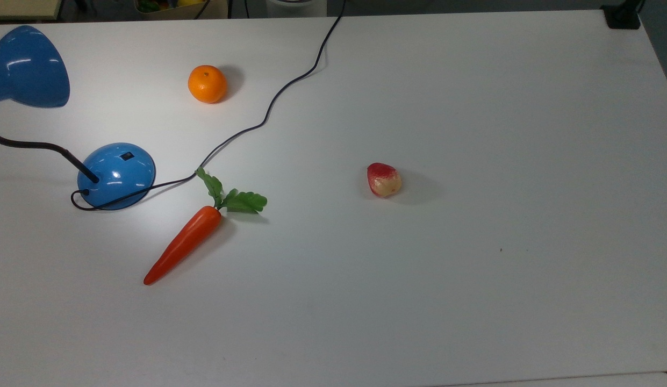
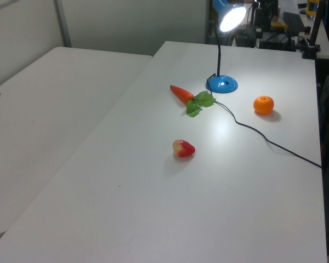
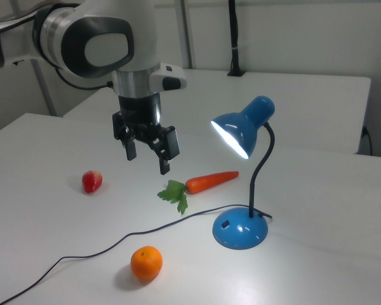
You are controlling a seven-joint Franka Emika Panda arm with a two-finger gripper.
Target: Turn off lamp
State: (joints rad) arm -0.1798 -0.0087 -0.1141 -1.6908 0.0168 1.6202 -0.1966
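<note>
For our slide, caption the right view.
Open gripper hovers left of carrot beside the lit blue lamp.

lamp (image 1: 116, 174) on table (image 1: 473, 295) at the top view's left | orange (image 1: 207, 84) behind it | carrot (image 1: 184, 243) just right of base, leaves touching cord (image 1: 269, 110) | strawberry (image 1: 384, 179) well right, mid-table | gripper (image 3: 147, 155) above table between strawberry and carrot
</note>
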